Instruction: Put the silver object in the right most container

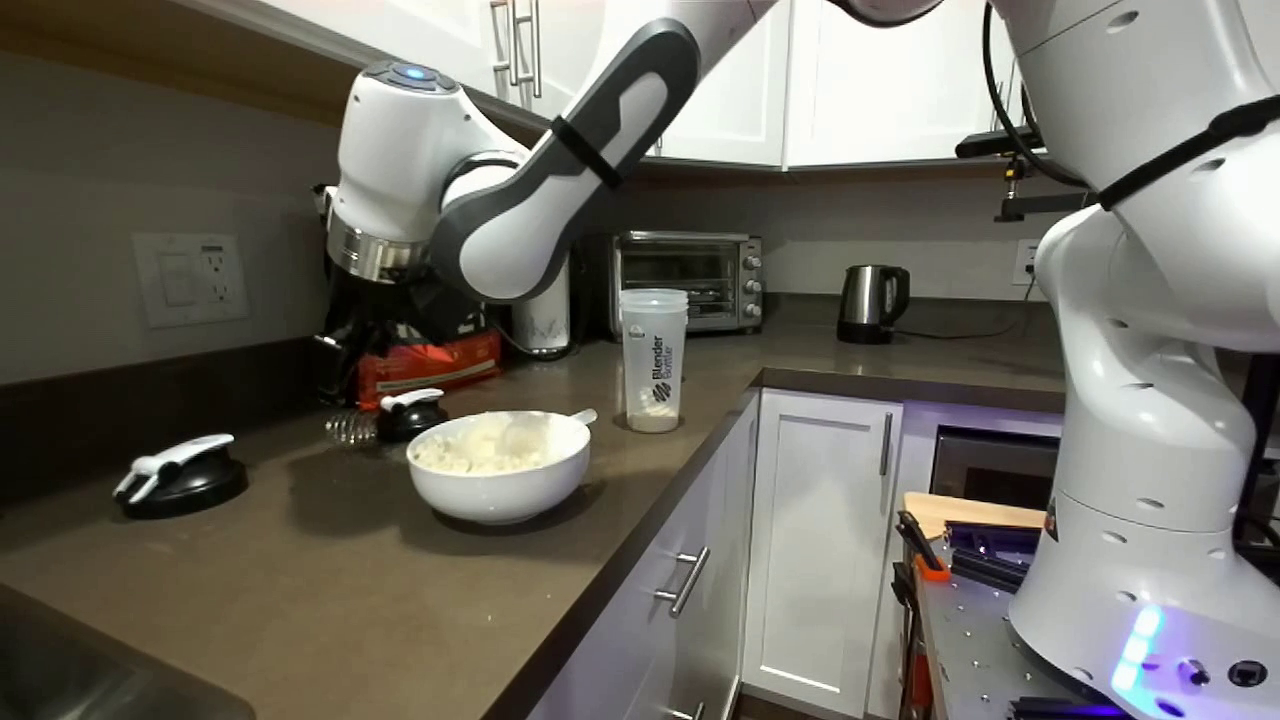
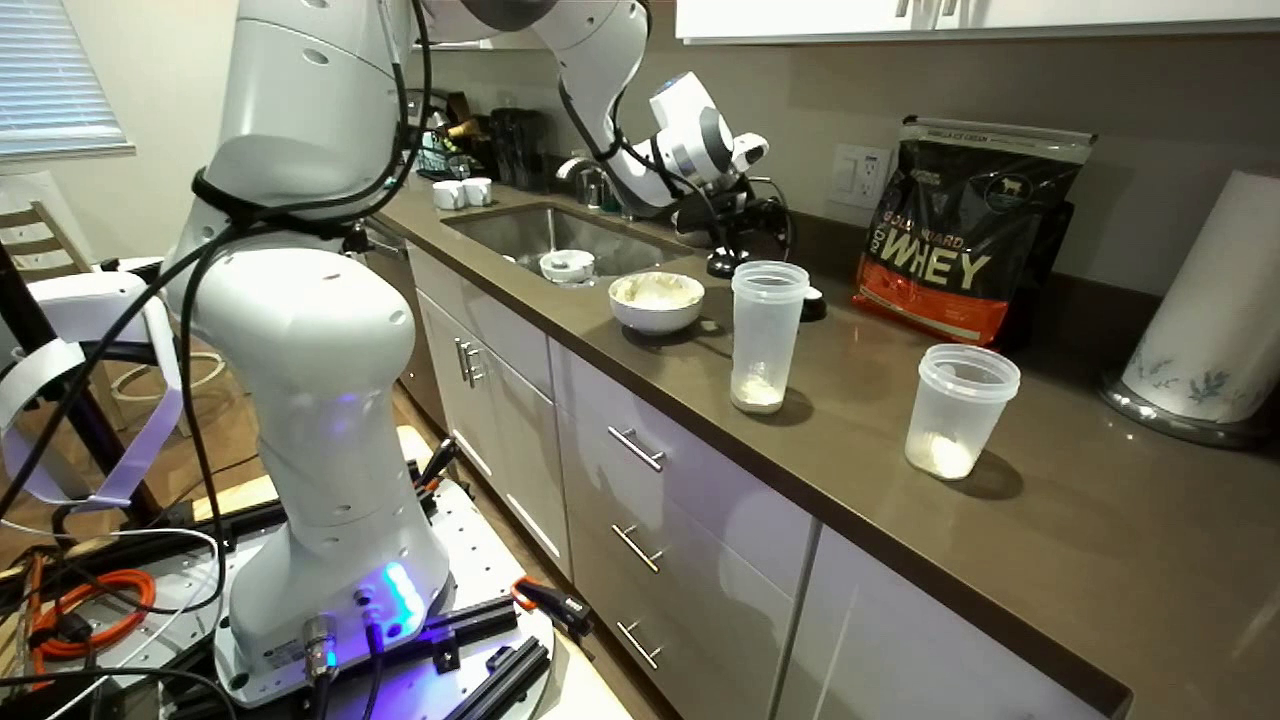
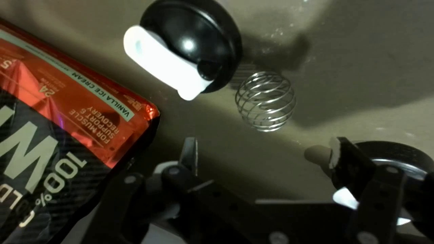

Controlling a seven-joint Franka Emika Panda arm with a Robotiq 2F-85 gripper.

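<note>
The silver object is a small round wire whisk ball (image 3: 266,101) on the counter. It also shows in an exterior view (image 1: 352,428), beside a black lid. My gripper (image 3: 262,145) is open and empty above the counter. In the wrist view the ball lies just beyond the fingertips, not between them. A tall narrow clear plastic bottle (image 1: 655,350) with whitish powder at its bottom stands past the bowl; it also shows in an exterior view (image 2: 768,335). There, a shorter clear container (image 2: 960,410) with powder stands farther right. The ball is hidden in that view.
A black lid with white lever (image 3: 200,44) lies beside the ball. A second lid (image 1: 185,485) sits near the sink (image 1: 90,670). A white bowl of powder (image 1: 500,480), a whey bag (image 3: 67,128), a toaster oven (image 1: 690,280) and a paper towel roll (image 2: 1215,300) stand around.
</note>
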